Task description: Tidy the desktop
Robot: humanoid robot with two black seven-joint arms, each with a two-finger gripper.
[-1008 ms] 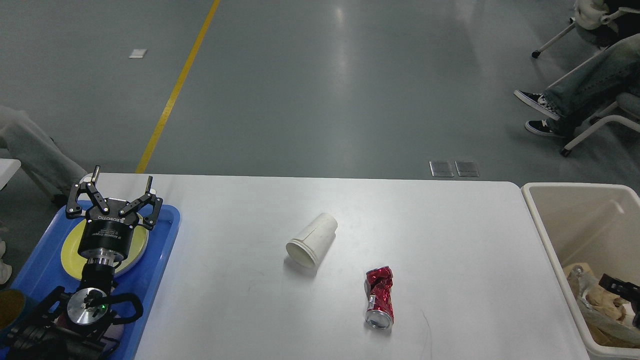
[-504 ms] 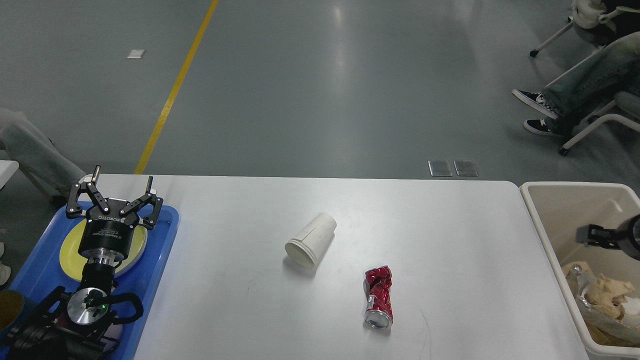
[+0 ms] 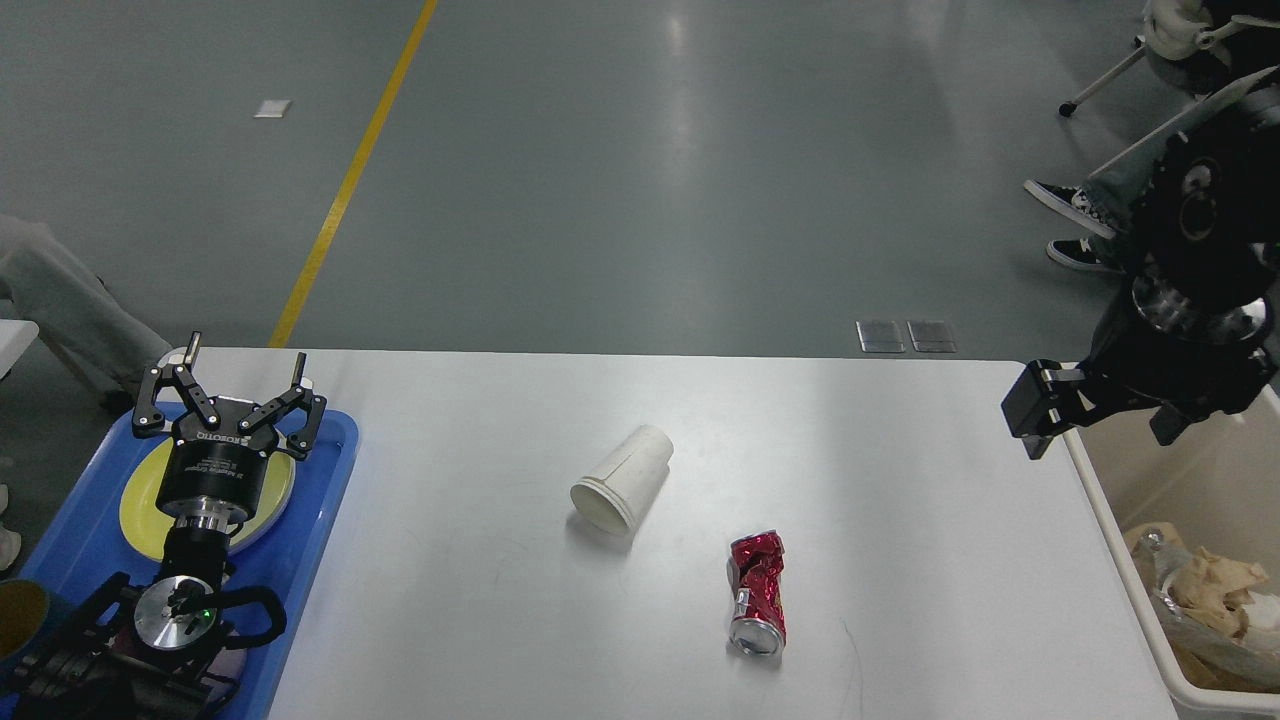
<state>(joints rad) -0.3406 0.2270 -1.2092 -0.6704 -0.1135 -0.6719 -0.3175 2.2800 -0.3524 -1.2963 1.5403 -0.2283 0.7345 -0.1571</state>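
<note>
The worktop (image 3: 900, 450) is occupying the middle of the view, white and wide, between a blue tray (image 3: 335, 470) at its left end and a beige bin (image 3: 1110, 510) at its right. Two items are lying loose on it: a white paper cup (image 3: 620, 480) on its side, mouth facing the near left, and just beside it, nearer the robot, a crushed red can (image 3: 758, 595), also lying flat. Both appear to be waste awaiting removal, judging by the crumpled rubbish (image 3: 1210, 590) sitting in the bin.

The left tool (image 3: 232, 385) is hovering above a yellow plate (image 3: 140, 500) in the tray, fingers spread and holding nothing. The plate is probably sorted there as reusable ware.

The right tool (image 3: 1040, 415) is hanging over the worktop's far right corner, beside the bin rim. It is showing dark and partly end-on; whether its fingers are spread or pressed together cannot be told, and nothing can be seen in its grasp.

The bin, the tray and a dark round object (image 3: 20, 615) at the left edge are being cut off by the frame. The plate is largely hidden by the left arm.
</note>
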